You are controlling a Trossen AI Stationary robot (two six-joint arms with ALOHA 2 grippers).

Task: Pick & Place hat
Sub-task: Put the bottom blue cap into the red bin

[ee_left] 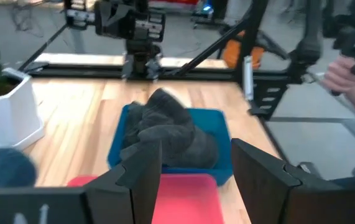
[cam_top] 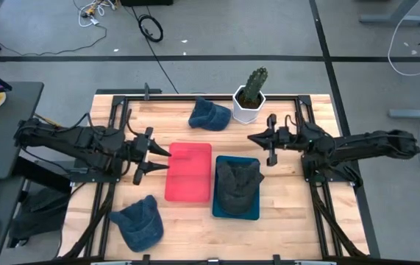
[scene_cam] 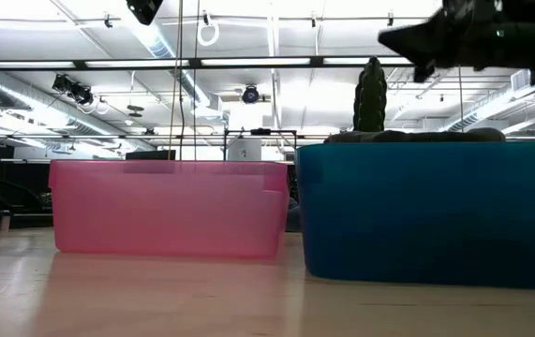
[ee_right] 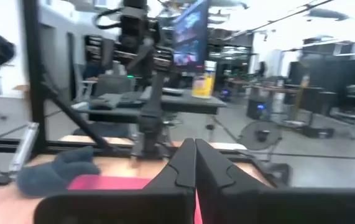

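Observation:
A dark grey hat lies crumpled inside the blue bin; it also shows in the left wrist view. The pink bin beside it holds nothing. One blue hat lies on the table at the far side, and another blue hat lies near the left corner. My left gripper hovers part open at the pink bin's left edge, its fingers partly apart. My right gripper hovers shut above the table beyond the blue bin's far edge, fingertips together.
A cactus in a white pot stands at the table's far edge, close to my right gripper. Black frame rails run along both table sides. Bare wood lies to the right of the blue bin. A person's hand shows beyond the table.

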